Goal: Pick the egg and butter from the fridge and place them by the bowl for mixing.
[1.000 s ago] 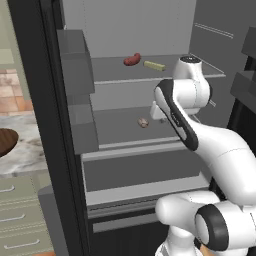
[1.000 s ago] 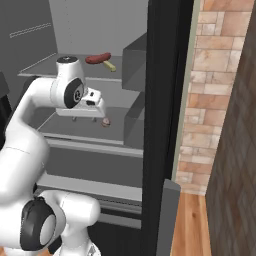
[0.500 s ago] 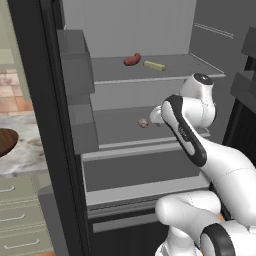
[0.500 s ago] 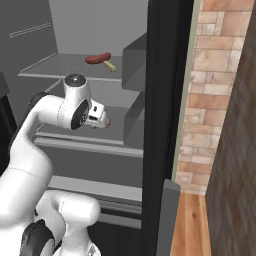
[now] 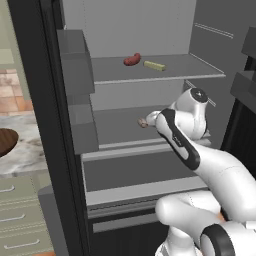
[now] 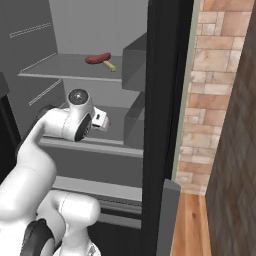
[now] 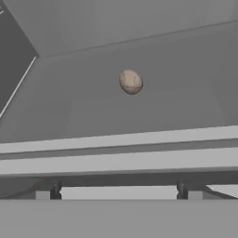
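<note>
The egg [image 7: 130,82] lies alone on the grey middle shelf of the fridge [image 5: 55,150], ahead of and above my gripper [image 7: 117,191] in the hand view. The two finger tips [image 7: 49,190] stand wide apart, open, with nothing between them, just in front of the shelf's front edge. From the left base view the egg [image 5: 142,122] peeks out beside my forearm. The butter [image 5: 154,65] rests on the upper shelf next to a red sausage-shaped item [image 5: 132,59]. The dark wooden bowl [image 5: 5,141] sits on the counter at far left.
Grey door bins [image 5: 75,60] hang on the open fridge door at left. A marble counter [image 5: 22,157] with pale drawers [image 5: 20,220] lies beyond it. From the right base view, the black fridge wall [image 6: 160,100] and a brick wall [image 6: 210,100] bound the right side.
The arm has dropped, bringing the hand down to the middle shelf's front edge facing the egg. The jaws have stayed wide open. Egg and butter have not moved.
</note>
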{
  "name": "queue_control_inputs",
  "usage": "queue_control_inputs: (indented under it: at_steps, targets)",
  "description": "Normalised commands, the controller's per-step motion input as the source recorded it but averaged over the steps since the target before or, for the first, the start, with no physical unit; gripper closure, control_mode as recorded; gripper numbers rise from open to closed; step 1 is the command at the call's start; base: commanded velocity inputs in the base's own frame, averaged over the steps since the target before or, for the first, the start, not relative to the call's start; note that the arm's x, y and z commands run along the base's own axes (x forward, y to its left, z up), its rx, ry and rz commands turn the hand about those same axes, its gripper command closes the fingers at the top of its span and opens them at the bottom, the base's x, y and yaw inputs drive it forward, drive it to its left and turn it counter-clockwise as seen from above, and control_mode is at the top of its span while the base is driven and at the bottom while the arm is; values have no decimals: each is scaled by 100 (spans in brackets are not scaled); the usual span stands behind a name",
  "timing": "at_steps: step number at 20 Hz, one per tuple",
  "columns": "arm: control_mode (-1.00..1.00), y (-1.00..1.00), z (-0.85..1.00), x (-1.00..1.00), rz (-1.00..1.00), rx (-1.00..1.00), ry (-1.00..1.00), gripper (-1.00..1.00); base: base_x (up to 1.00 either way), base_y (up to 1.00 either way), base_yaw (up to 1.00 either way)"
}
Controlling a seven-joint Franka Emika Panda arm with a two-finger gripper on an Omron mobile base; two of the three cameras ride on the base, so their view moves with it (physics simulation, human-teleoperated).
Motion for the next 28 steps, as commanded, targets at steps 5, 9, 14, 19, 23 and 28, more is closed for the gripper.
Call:
queue_control_inputs:
  at_steps: [5, 9, 14, 19, 23, 28]
  targets:
    - [-100, 0, -2, 48, 1, 0, 0, -100, 0, 0, 0]
    - [-100, 0, -5, 56, 2, 0, 0, -100, 0, 0, 0]
    - [-100, 3, -13, 45, 5, -6, 8, -100, 0, 0, 0]
    - [-100, 0, -25, 31, 11, -16, 16, -100, 0, 0, 0]
    - [-100, 0, -16, 29, 1, -8, 5, -100, 0, 0, 0]
    - [-100, 0, -19, 26, 0, -3, 0, -100, 0, 0, 0]
